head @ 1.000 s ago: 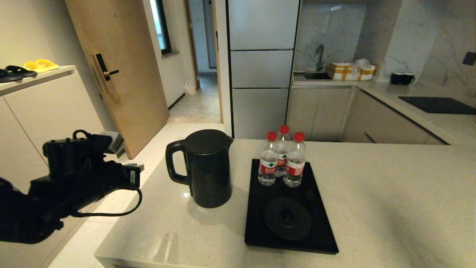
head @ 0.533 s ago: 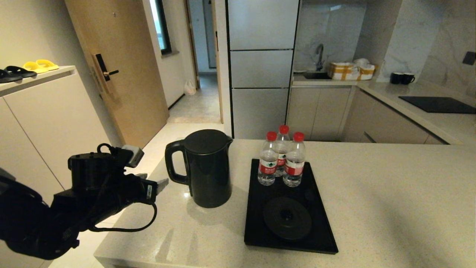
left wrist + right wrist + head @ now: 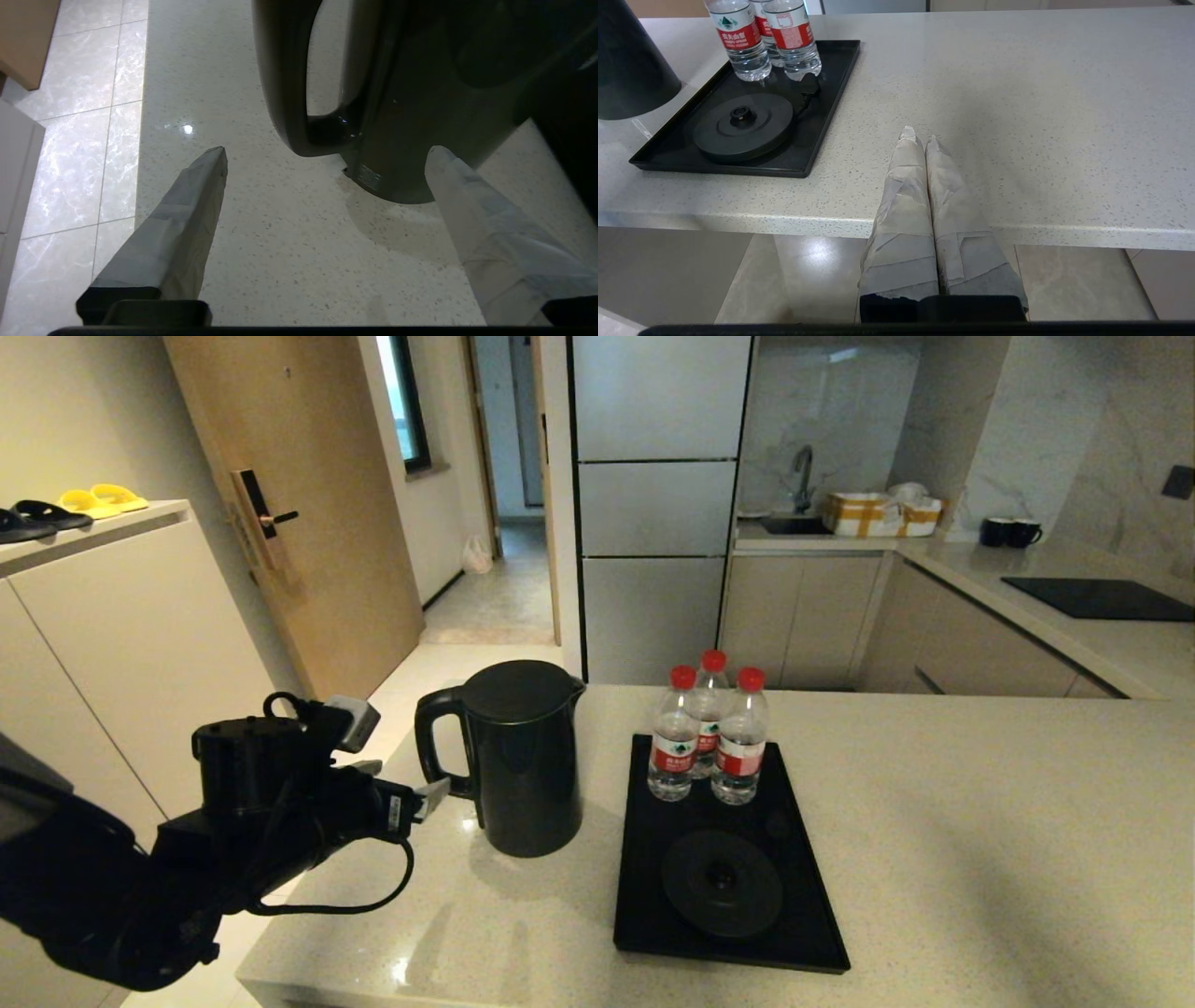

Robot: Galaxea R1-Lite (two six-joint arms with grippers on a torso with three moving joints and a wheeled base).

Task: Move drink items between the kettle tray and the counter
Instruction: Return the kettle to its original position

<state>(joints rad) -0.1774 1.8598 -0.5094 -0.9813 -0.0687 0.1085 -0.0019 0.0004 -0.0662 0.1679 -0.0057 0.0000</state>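
In the head view the kettle is standing on the counter beside the tray, the left gripper nearing its handle; left wrist: fingers spread wide; right wrist: right gripper resting closed, empty.

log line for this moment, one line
left gripper: open, at kettle handle | kettle: on counter | tray: base bare | right gripper: shut, parked

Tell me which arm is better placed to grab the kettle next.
Left. The left gripper is open, right by the kettle handle. The right gripper is shut, raised above the counter edge, beyond the tray.
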